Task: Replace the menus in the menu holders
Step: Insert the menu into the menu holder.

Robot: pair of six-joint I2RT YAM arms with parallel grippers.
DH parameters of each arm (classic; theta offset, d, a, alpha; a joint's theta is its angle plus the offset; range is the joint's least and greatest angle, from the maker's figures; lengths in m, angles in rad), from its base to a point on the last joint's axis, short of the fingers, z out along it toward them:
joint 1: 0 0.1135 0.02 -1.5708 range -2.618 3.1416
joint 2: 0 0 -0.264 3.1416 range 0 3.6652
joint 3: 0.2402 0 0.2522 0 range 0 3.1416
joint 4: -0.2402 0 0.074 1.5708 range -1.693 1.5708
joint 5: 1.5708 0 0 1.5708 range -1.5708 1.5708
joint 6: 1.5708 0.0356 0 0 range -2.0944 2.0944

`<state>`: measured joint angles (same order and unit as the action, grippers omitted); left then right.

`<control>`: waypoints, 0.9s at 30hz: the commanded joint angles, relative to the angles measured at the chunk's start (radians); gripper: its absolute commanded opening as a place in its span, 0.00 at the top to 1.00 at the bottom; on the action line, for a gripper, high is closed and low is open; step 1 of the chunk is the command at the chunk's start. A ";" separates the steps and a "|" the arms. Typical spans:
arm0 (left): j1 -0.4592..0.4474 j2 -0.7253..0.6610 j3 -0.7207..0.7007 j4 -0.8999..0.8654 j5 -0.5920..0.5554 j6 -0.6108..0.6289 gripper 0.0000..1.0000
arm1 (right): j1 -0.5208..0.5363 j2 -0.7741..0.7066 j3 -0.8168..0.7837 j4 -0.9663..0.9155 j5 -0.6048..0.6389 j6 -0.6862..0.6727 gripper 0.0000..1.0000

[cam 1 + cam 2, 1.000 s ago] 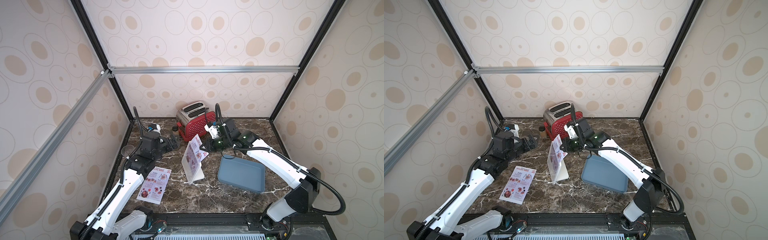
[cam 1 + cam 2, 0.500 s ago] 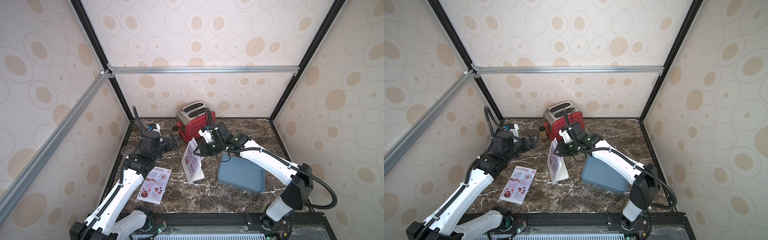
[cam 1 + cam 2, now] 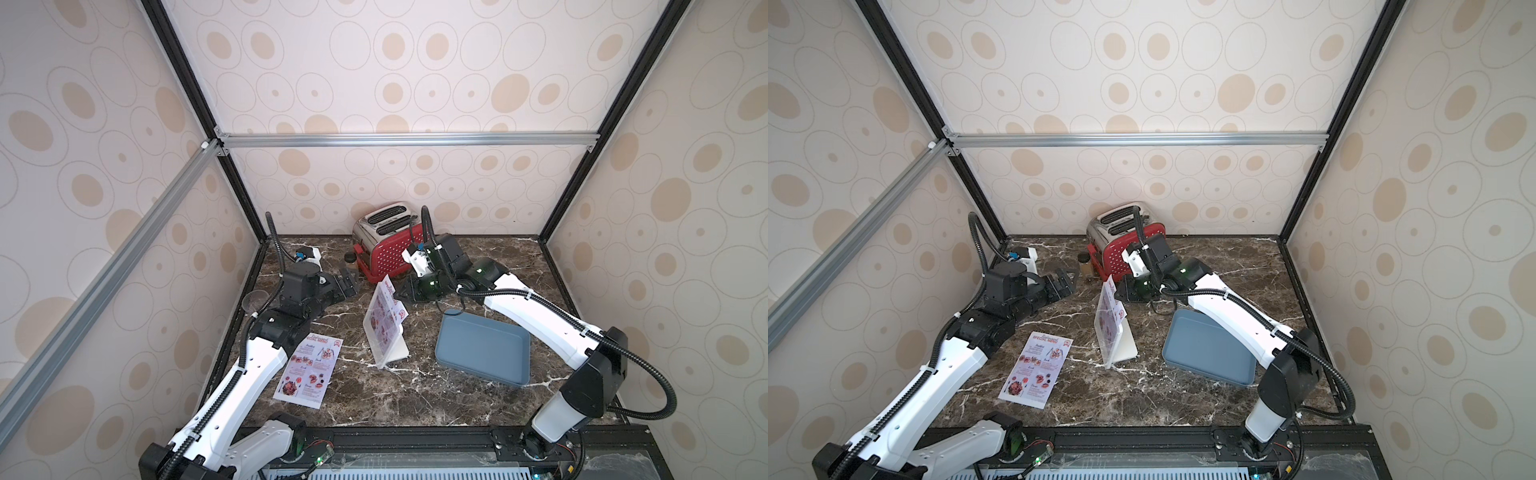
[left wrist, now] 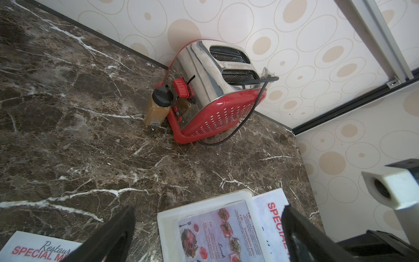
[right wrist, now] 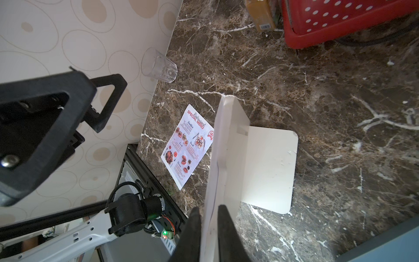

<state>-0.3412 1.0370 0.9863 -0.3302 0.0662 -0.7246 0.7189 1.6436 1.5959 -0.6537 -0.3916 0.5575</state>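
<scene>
Right gripper (image 3: 400, 291) pinched narrow on the top edge of the white paper menu with red heading (image 3: 384, 308), poking out of the clear acrylic slanted menu holder (image 3: 395, 354). Left gripper (image 3: 347, 286) hovers nearby, spread wide; the second matching menu (image 3: 309, 370) lies flat on the dark marble tabletop (image 3: 415, 395).

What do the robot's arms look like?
Each arm is white with black joints: left arm, right arm. A black ribbed cable loops along each. Both end in a black tool with two fingers: left tool, right tool. Green lights glow on the right one.
</scene>
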 commanded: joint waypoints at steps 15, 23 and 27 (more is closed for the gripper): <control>0.001 0.003 0.046 -0.003 0.006 0.016 0.01 | 0.028 0.059 -0.020 0.027 -0.051 0.034 0.97; 0.002 0.002 0.046 -0.001 0.007 0.016 0.01 | 0.021 0.020 0.009 0.019 -0.014 0.013 0.79; 0.002 0.002 0.045 -0.001 0.009 0.016 0.01 | 0.016 0.023 0.022 -0.003 -0.003 -0.003 0.80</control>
<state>-0.3416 1.0382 0.9882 -0.3302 0.0704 -0.7242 0.7383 1.6897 1.5890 -0.6365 -0.4110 0.5739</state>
